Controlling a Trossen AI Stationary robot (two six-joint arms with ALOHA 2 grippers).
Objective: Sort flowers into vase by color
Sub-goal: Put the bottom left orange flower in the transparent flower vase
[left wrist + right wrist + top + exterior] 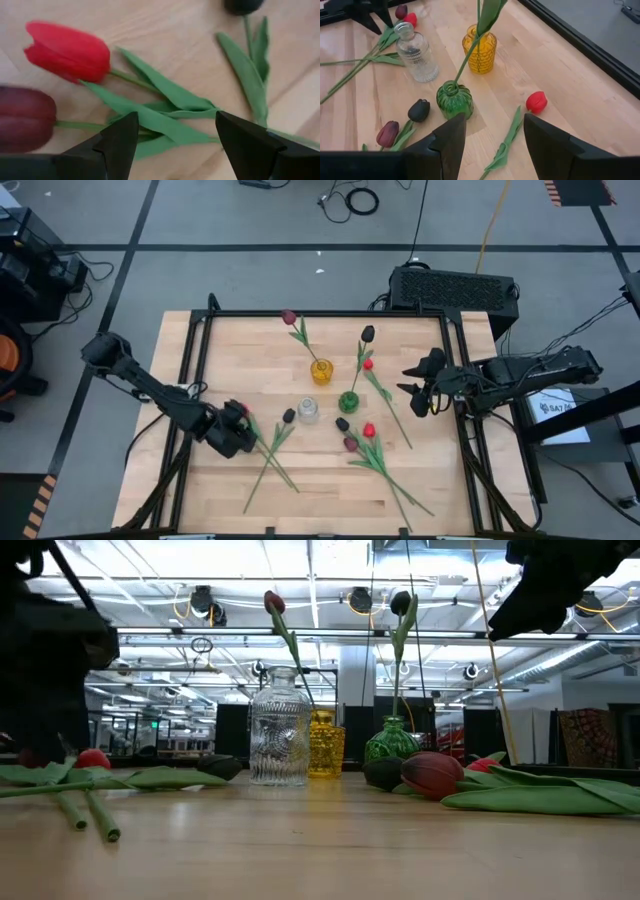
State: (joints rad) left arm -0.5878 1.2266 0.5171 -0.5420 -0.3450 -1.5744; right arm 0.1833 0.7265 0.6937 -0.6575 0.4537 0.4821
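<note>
Between the spread fingers of the left gripper (175, 145), lowered over the table's (330, 500) left side, green leaves of a red tulip (67, 50) and a maroon tulip (25, 117) are seen, while the right gripper (492, 145) is held open over the table's right edge.

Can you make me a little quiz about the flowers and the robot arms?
1. True or false: the clear vase has a flower standing in it.
2. Which vase holds the near-black tulip? A) yellow vase B) green vase C) clear vase
3. Fill in: the left end effector is open just above a green ____ beside the red tulip.

Key: 1 false; 2 B; 3 leaf. The right end effector waits, open, at the table's right edge.
</note>
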